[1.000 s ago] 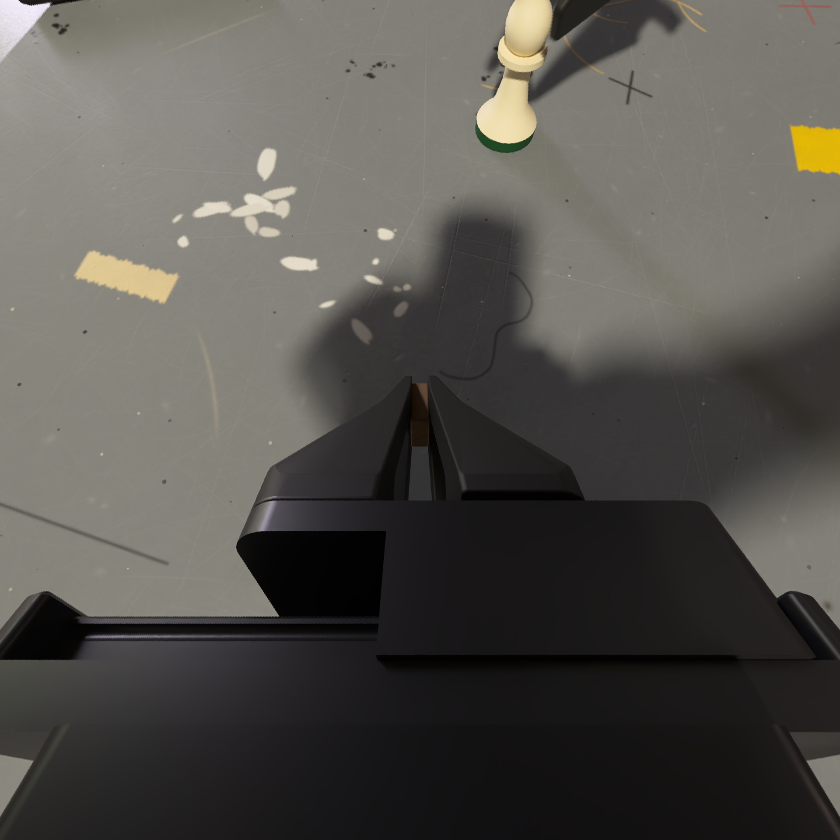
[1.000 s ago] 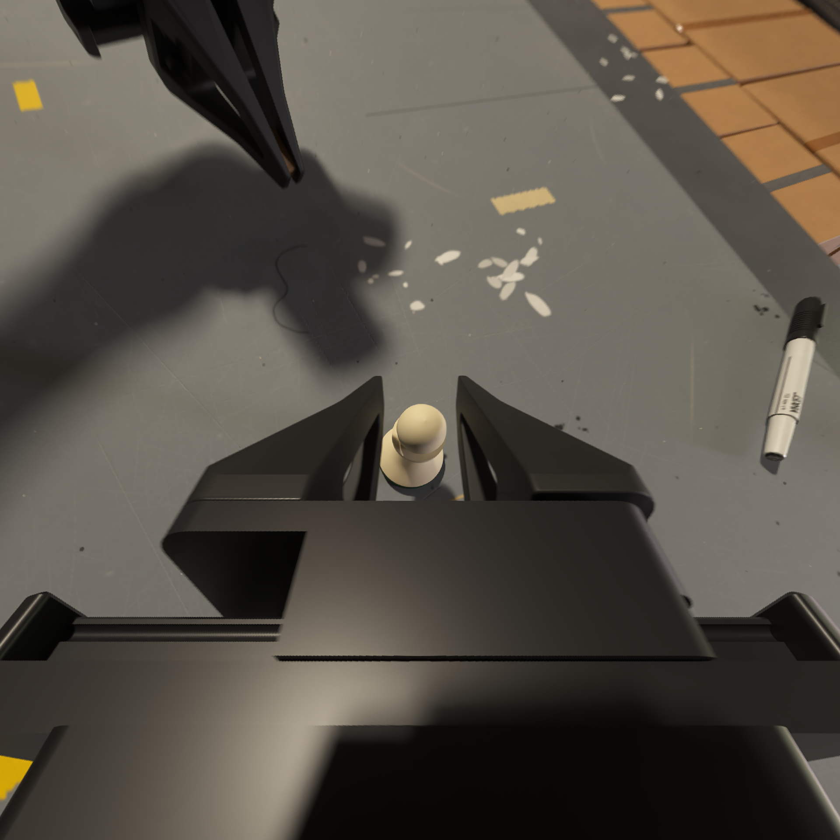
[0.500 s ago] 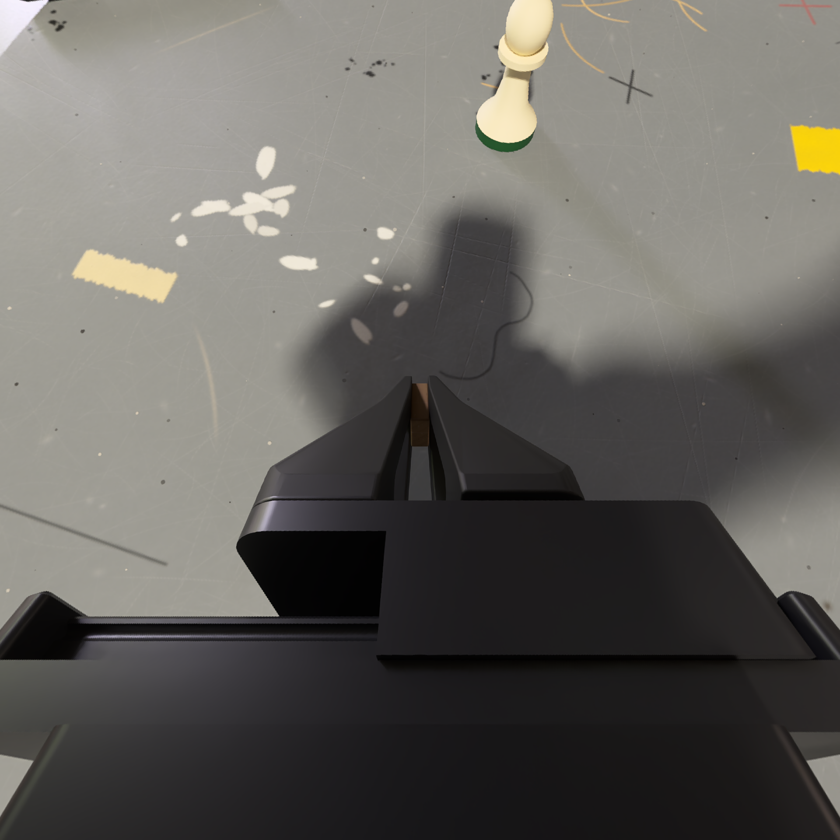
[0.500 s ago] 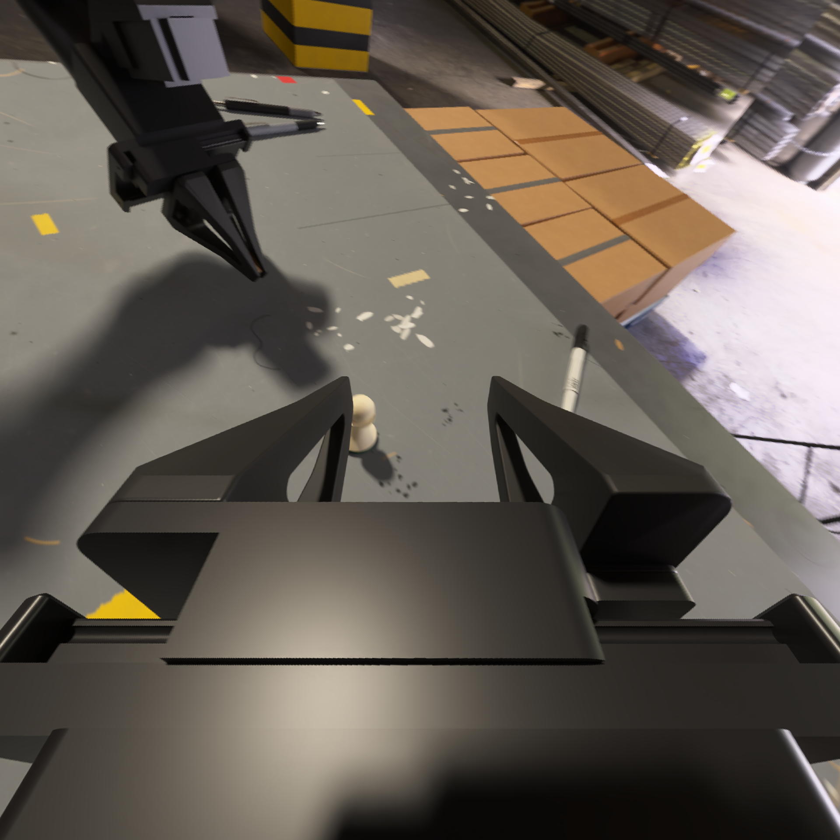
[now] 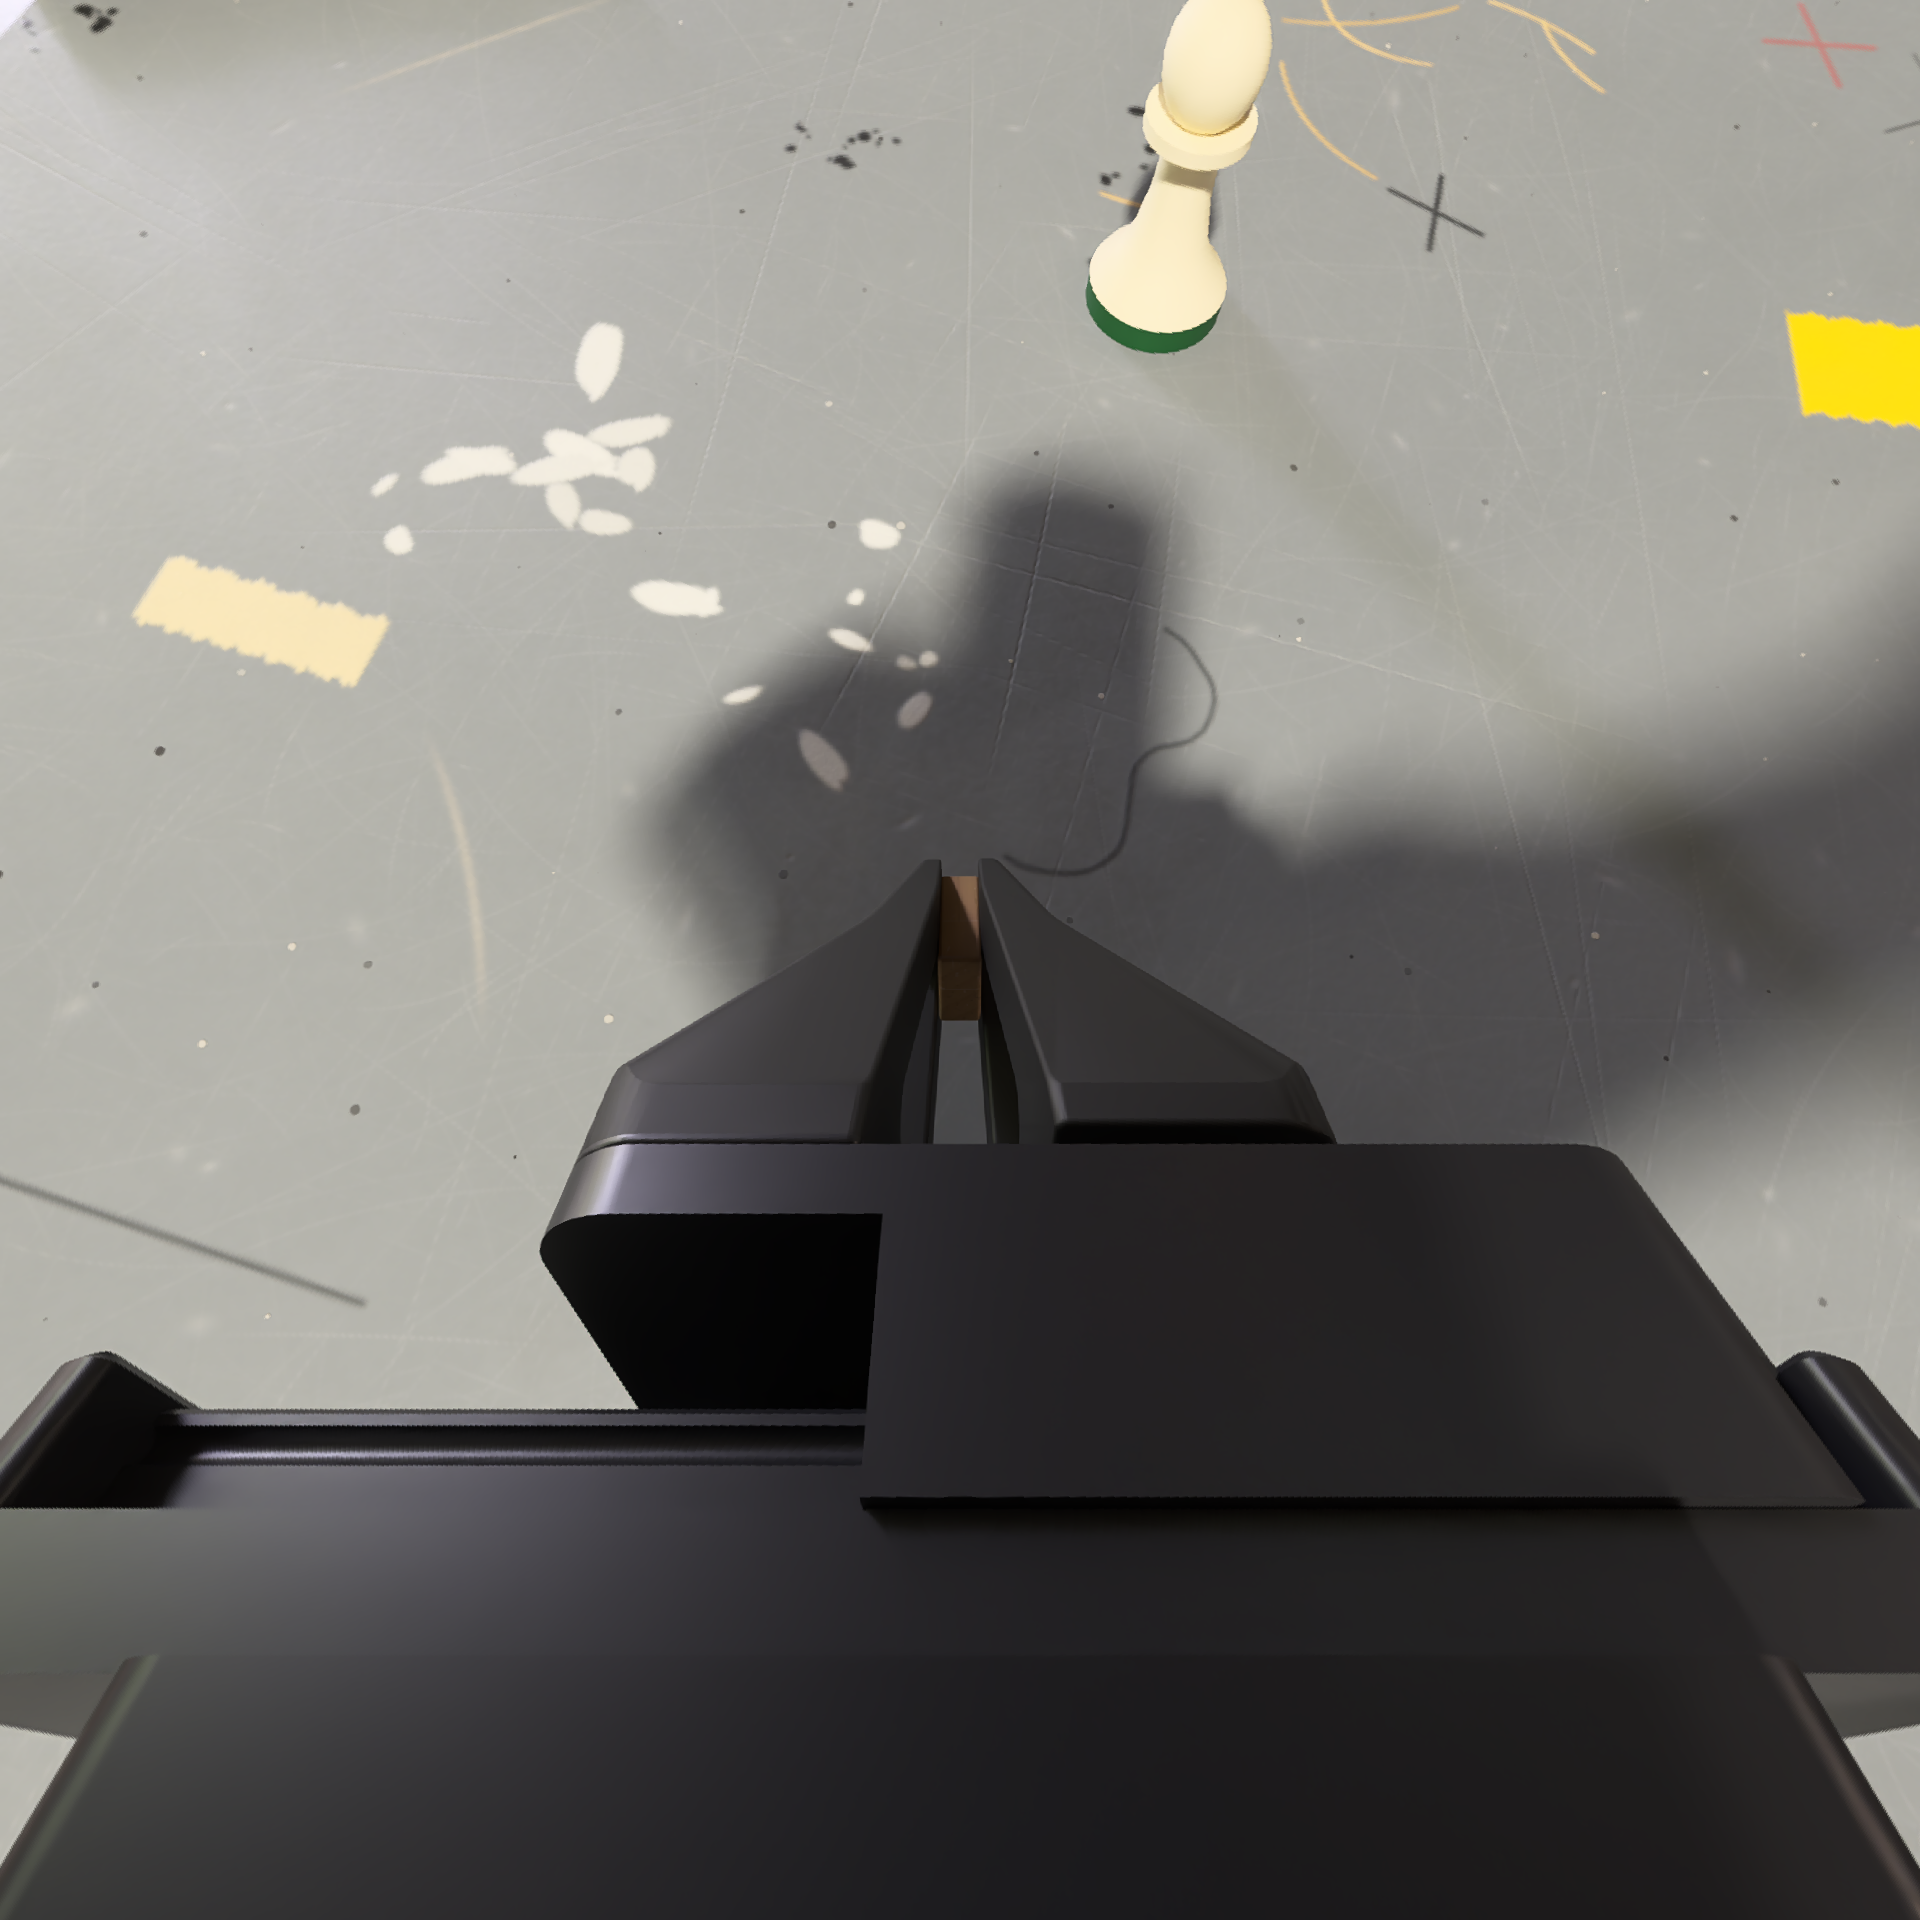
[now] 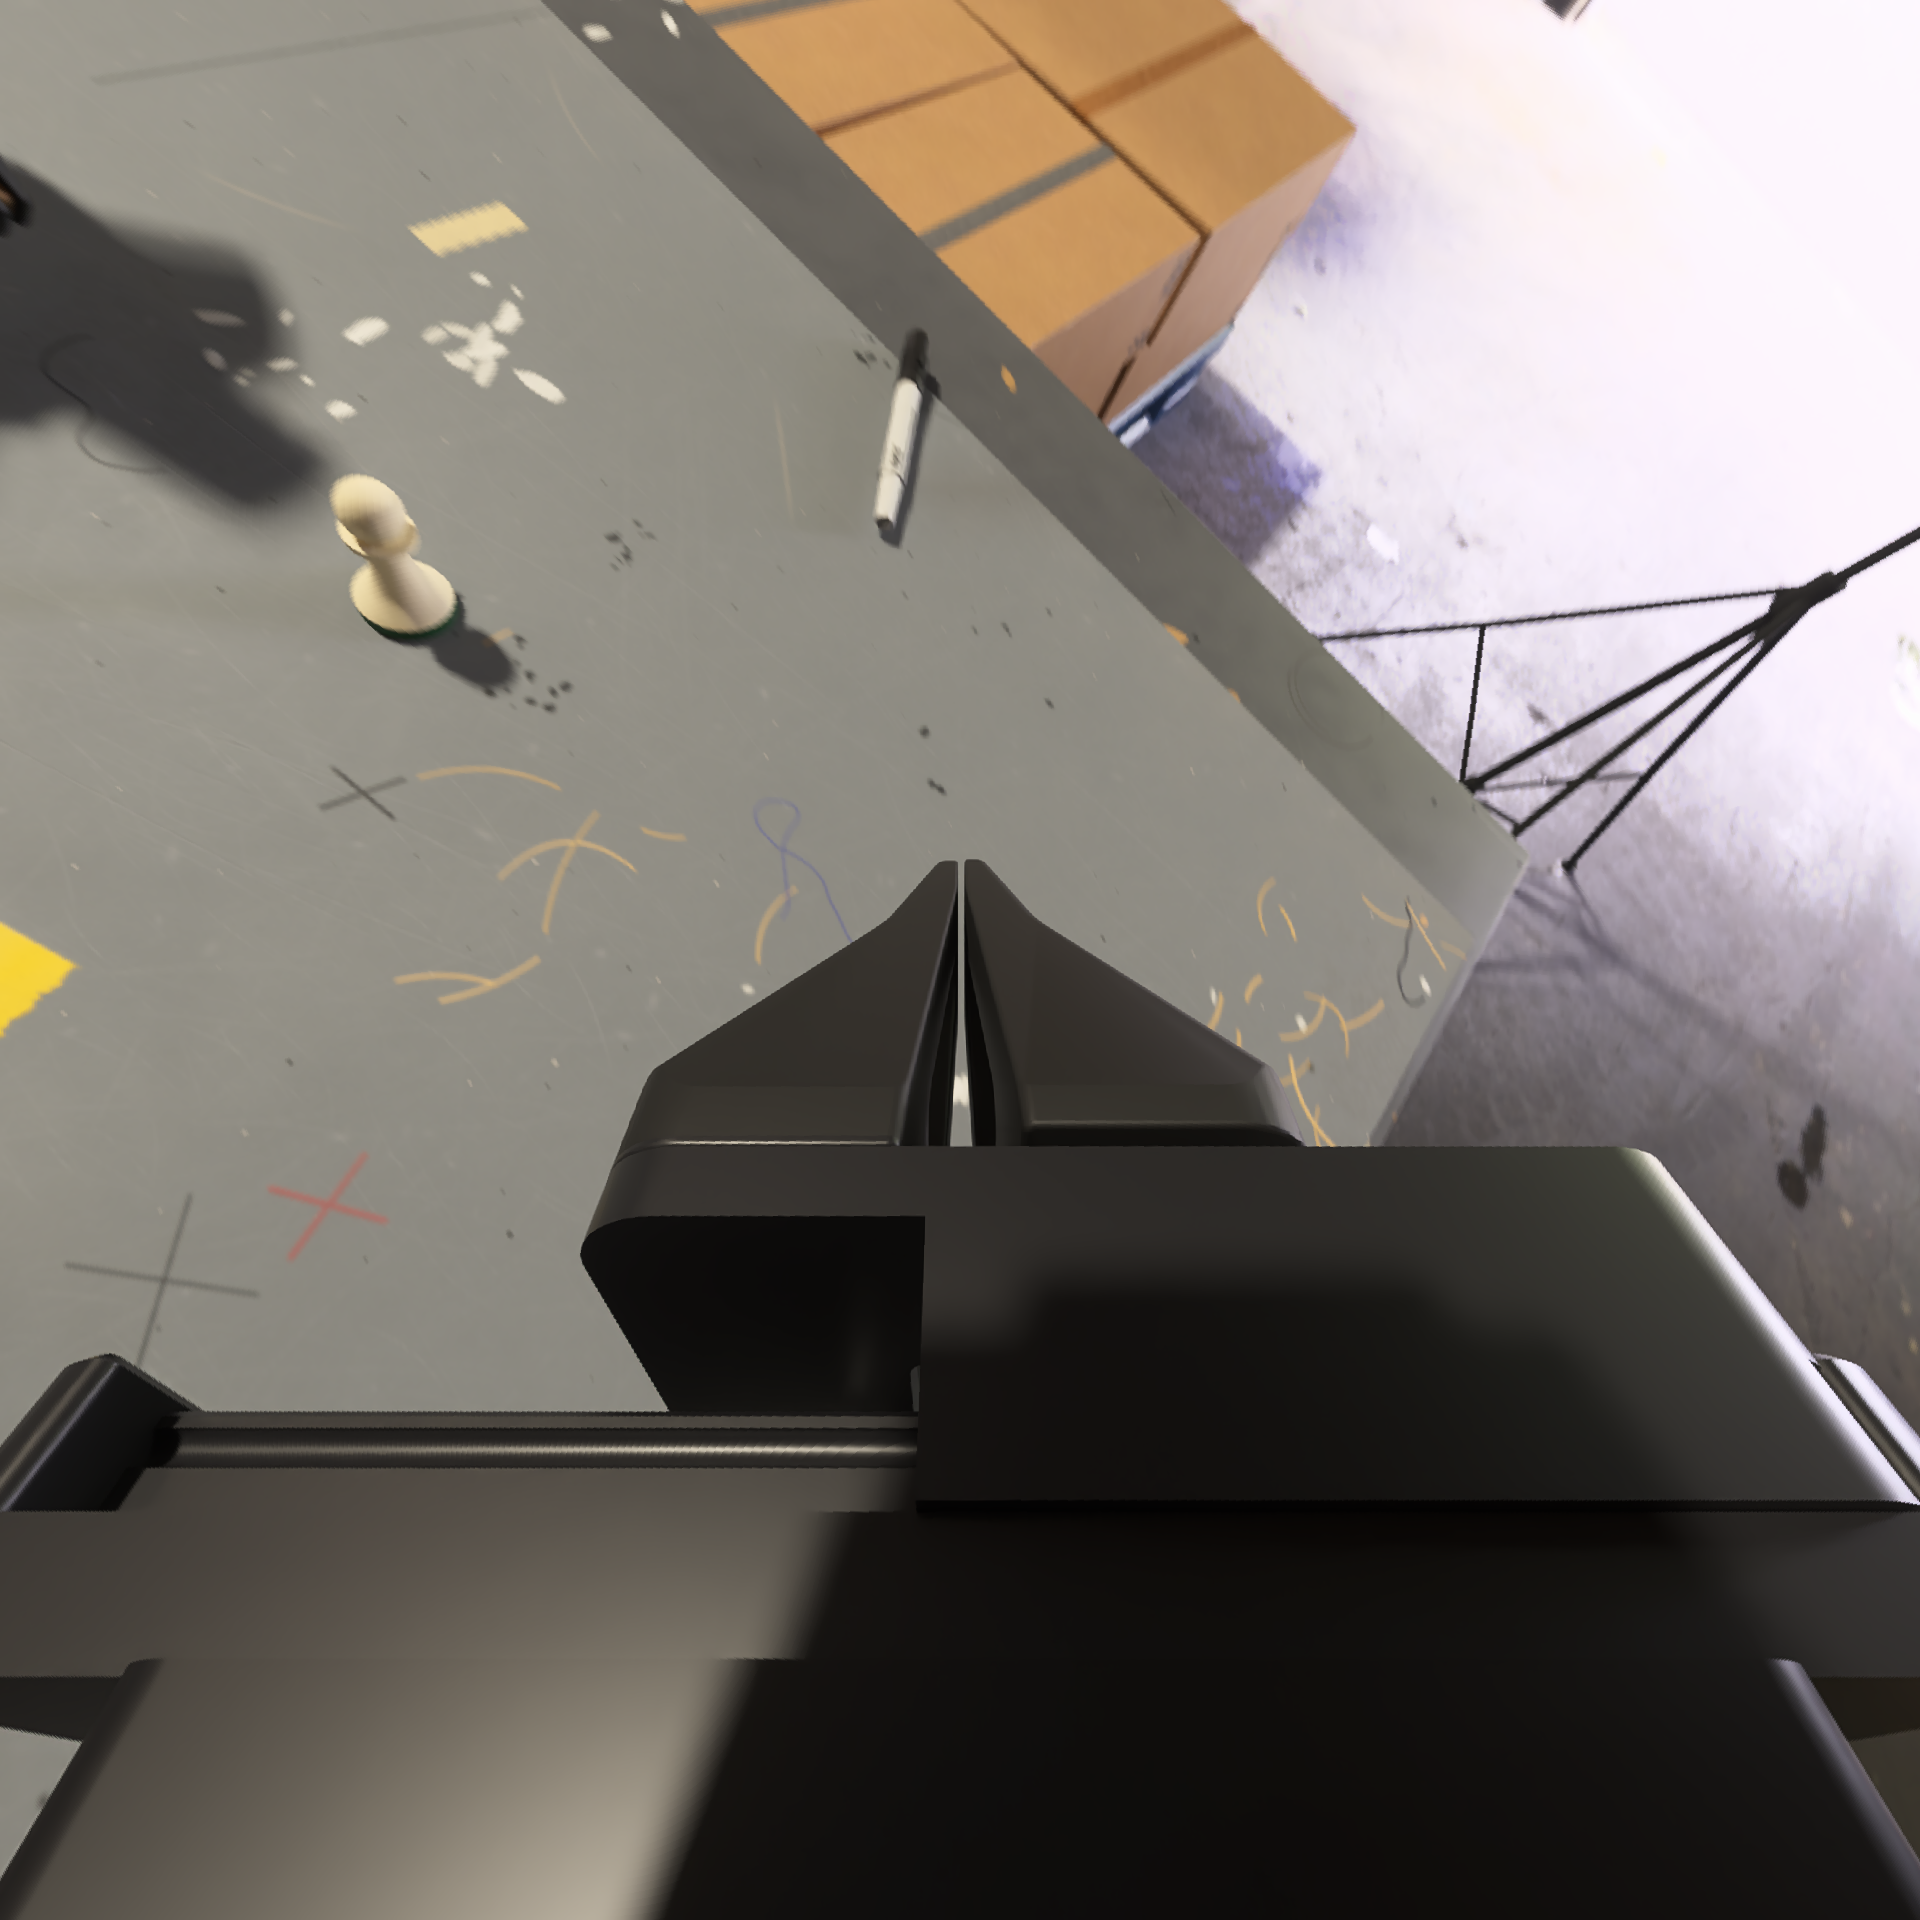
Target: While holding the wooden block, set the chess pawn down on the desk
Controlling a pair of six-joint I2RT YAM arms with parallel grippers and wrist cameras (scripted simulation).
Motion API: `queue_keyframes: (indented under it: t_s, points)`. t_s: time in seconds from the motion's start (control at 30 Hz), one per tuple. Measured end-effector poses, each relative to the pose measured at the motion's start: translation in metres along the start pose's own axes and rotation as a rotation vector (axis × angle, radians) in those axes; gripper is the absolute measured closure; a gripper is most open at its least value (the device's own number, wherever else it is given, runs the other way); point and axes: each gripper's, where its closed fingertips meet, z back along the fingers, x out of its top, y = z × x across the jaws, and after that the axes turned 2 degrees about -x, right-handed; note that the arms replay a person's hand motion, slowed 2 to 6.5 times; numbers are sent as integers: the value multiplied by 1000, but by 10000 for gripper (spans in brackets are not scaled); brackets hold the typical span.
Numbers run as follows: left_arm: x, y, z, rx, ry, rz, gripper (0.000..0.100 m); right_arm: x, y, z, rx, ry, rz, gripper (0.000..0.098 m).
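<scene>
1. Since the chess pawn stands upright on the desk, well apart from both grippers, the set-down looks done.
2. Left gripper pinches the wooden block above the desk, so holding continues.
3. Right gripper is pressed together, empty.
4. Count: one pawn, one block, one marker pen, two yellow tape patches.

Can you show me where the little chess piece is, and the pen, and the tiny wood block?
Cream chess pawn with green felt base (image 5: 1164, 239), left wrist view: on its flared lower body.
White marker with black cap (image 6: 900, 436), right wrist view: on its white barrel.
Small brown wooden block (image 5: 959, 945), left wrist view: on its face between the fingers.
</scene>
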Motion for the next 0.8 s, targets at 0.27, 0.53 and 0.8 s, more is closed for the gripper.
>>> queue_keyframes:
  t_s: [0.27, 0.53, 0.8]
  points:
    - [0, 0, 0, -9, -2, 11, 945, -44, -46, 17, -52, 192, -13, 959]
    - [0, 0, 0, -29, 2, 35, 945, -89, -68, 17, 68, 451, 41, 867]
    - [0, 1, 0, -34, -2, 44, 945, -126, -86, 6, 140, 640, 92, 864]
